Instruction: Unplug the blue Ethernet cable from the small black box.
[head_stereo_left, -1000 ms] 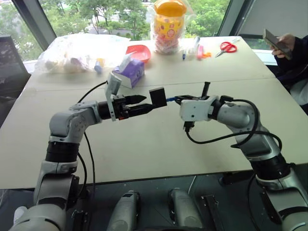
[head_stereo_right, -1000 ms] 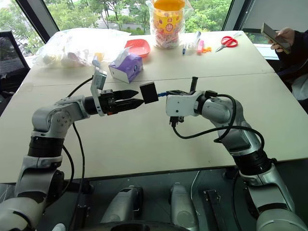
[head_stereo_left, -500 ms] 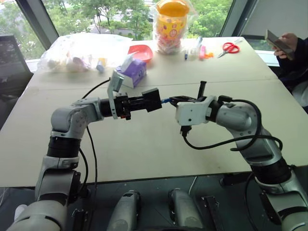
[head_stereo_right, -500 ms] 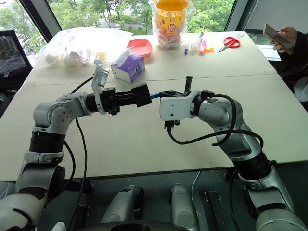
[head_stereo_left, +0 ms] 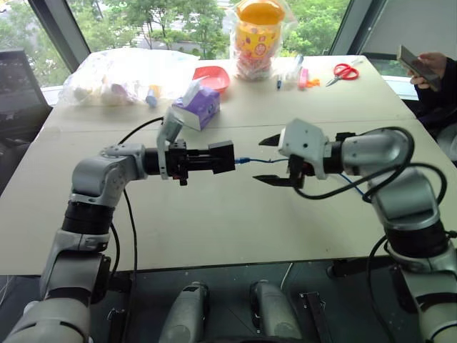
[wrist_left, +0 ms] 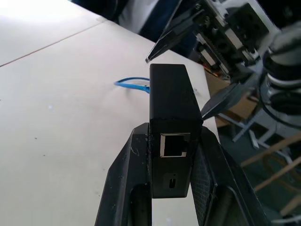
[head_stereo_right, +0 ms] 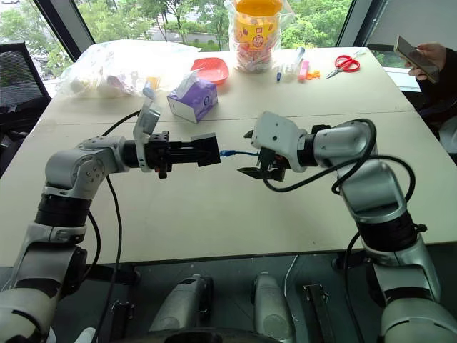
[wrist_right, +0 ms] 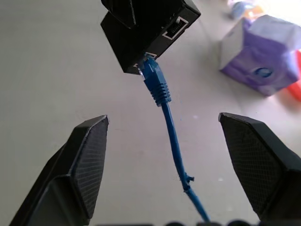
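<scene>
Left eye view: the left tool point(head_stereo_left: 227, 157) is clamped shut on the small black box point(head_stereo_left: 222, 156), holding it above the desk point(head_stereo_left: 214, 221). The blue cable point(head_stereo_left: 251, 160) runs from the box's far end toward the right tool point(head_stereo_left: 273, 161), whose two fingers stand wide apart, one above the cable and one below, gripping nothing. Behind them on the desk are a purple tissue box point(head_stereo_left: 196, 104), a red bowl point(head_stereo_left: 209, 76), a clear bag of small items point(head_stereo_left: 118, 77), a yellow-lidded jar in plastic wrap point(head_stereo_left: 255, 37), some pens point(head_stereo_left: 293, 71) and red scissors point(head_stereo_left: 345, 71). A person's hand holding a phone point(head_stereo_left: 418, 65) is cut off at the right edge. Where the cable goes past the right arm is hard to follow.

Left wrist view: the box point(wrist_left: 173, 123) sits pinched between the two fingers point(wrist_left: 123, 179), an empty port facing the camera. A loop of the cable point(wrist_left: 132, 83) shows beside the box; its plug is hidden behind the box. The right tool's fingertips point(wrist_left: 165, 40) flank the far end.

Right wrist view: the plug point(wrist_right: 149, 70) is still seated in the box point(wrist_right: 146, 33), the cable hanging down between the spread fingers point(wrist_right: 89, 155), touching neither. The tissue box point(wrist_right: 261, 56) lies beyond; the top of the black box is cut off.
</scene>
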Controlling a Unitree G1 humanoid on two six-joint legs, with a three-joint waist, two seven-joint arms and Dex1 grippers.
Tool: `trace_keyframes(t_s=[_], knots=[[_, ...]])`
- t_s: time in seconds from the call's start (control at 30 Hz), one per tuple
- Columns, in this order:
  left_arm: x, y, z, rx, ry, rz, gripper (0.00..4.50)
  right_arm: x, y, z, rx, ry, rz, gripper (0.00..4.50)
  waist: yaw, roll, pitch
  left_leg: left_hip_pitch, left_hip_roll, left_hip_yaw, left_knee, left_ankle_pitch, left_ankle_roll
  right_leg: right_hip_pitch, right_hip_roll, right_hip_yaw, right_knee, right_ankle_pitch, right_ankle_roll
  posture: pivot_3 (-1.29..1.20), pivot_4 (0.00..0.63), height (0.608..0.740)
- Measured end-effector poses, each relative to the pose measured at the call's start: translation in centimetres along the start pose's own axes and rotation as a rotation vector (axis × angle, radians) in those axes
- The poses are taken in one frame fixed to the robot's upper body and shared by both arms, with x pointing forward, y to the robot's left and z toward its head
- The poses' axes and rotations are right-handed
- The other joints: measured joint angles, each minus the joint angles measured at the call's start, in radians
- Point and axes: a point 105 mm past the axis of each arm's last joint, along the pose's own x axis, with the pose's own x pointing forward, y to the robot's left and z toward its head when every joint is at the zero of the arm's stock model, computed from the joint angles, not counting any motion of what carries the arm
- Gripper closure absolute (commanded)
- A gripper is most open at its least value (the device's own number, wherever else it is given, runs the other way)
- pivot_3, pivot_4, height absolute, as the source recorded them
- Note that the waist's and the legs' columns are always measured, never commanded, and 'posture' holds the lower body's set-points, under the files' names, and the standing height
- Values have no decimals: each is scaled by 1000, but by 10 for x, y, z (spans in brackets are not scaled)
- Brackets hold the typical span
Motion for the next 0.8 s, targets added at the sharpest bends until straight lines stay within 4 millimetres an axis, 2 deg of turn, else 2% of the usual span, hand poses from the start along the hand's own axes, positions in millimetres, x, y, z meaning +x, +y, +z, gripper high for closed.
trace_keyframes(t_s=[0.2,0.3,0.37,0.47,0.8], knots=[[0,-7,3,37,7,-47,4022,5,1,0,262,-4,147,897,2,0,0,-2,0,0,0,0,0,-1,-1,0,-2,0,0,0,150,740],[1,-7,4,44,9,-49,4022,12,1,10,354,-17,216,897,0,0,0,-2,0,0,0,0,0,-2,-1,0,-2,0,0,0,150,740],[2,-9,5,52,9,-55,4022,13,-1,16,383,-28,235,1425,0,0,0,-2,0,0,0,0,0,-2,-1,-1,-2,0,0,0,150,740],[2,-10,5,57,11,-55,4022,15,-2,16,416,-22,247,2743,2,0,0,-3,-1,0,0,0,1,-2,-1,-1,-2,0,0,0,150,740],[4,-11,5,70,17,-60,4022,23,2,18,429,18,286,2743,0,0,0,-4,-1,0,0,0,1,-3,-1,-1,-2,0,0,0,150,740]])
